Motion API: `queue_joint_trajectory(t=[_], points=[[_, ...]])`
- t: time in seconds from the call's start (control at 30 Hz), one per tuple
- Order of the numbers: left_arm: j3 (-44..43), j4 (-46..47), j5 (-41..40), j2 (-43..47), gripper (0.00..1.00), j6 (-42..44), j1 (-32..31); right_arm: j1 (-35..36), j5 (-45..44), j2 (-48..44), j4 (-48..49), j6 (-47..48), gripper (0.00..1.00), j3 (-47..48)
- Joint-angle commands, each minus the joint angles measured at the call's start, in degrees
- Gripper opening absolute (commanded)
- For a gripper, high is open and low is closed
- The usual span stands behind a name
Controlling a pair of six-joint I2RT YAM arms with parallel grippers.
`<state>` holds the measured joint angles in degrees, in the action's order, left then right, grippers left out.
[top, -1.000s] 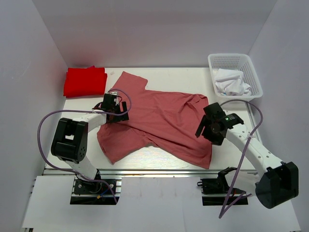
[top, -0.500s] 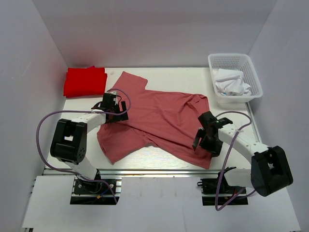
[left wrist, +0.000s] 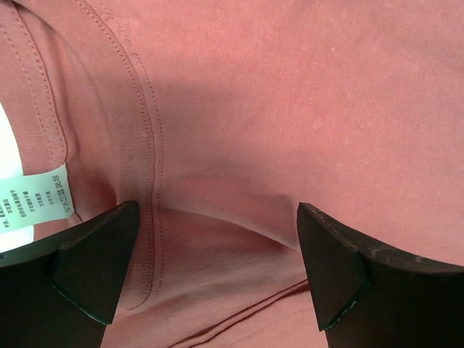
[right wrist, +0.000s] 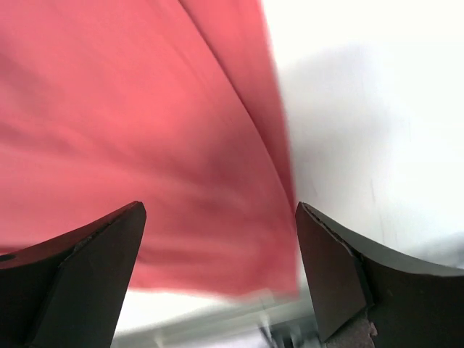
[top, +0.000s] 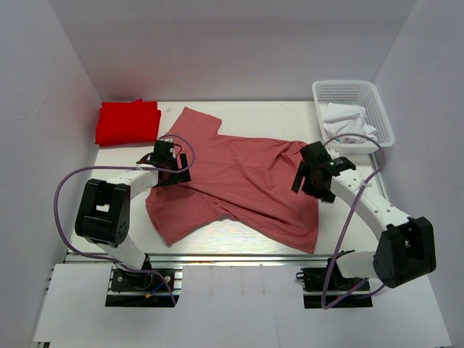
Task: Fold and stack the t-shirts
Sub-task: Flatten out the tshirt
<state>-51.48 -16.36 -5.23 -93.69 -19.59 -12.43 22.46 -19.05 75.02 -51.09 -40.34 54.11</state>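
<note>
Rose-pink t-shirt [top: 239, 174] unchanged; right gripper [right wrist: 219, 210], wide open, has swung toward basket [top: 341, 84]; left gripper [left wrist: 217, 210] gapes likewise.

The white tubular left arm [top: 125, 176] and matching right arm [top: 366, 204] carry chunky black joint housings. A lilac cable [top: 58, 197] loops along each. Their fingers [left wrist: 90, 264] are matte black wedges.

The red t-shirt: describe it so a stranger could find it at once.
Look to the far left corner of the white table. There lies the red t-shirt. Unlike the dusty pink t-shirt spread out across the middle, it is bright red and folded into a compact rectangle.
</note>
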Motion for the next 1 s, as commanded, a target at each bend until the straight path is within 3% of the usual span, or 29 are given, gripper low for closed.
queue_joint_trajectory(t=[0.0,0.17,0.33,0.47,0.53,0.67,0.7,0.97], points=[[-1.16,-0.6,-1.18,3.34,1.0,-0.44,0.47,-0.05,-5.72,-0.5,13.89,9.31,0.9,3.99],[-2.31,-2.27,-2.24,2.2,1.0,-0.44,0.47,-0.75,-6.34,7.14,26.63,9.14,0.9,7.58],[-3.01,-2.8,-2.85,1.14,1.0,-0.44,0.47,-4.16,-9.17,18.3,28.75,2.38,0.82,16.98],[-3.62,-3.85,-3.38,-0.17,1.0,0.08,0.47,-7.25,-3.2,25.33,33.6,4.21,0.71,21.38],[-4.15,-4.9,-4.69,-0.7,1.0,0.08,0.47,-8.92,-3.28,29.82,33.77,5.0,0.58,24.72],[-4.68,-4.91,-5.22,-1.32,1.0,0.08,0.47,-10.94,0.15,36.67,33.78,7.9,0.54,29.73],[-4.68,-5.43,-5.22,-1.93,1.0,0.08,0.47,-10.94,2.85,37.21,34.47,9.82,0.46,30.26],[-6.34,-5.96,-5.22,-3.52,1.0,-0.97,0.47,-11.47,4.72,45.03,35.98,13.79,0.46,36.24]])
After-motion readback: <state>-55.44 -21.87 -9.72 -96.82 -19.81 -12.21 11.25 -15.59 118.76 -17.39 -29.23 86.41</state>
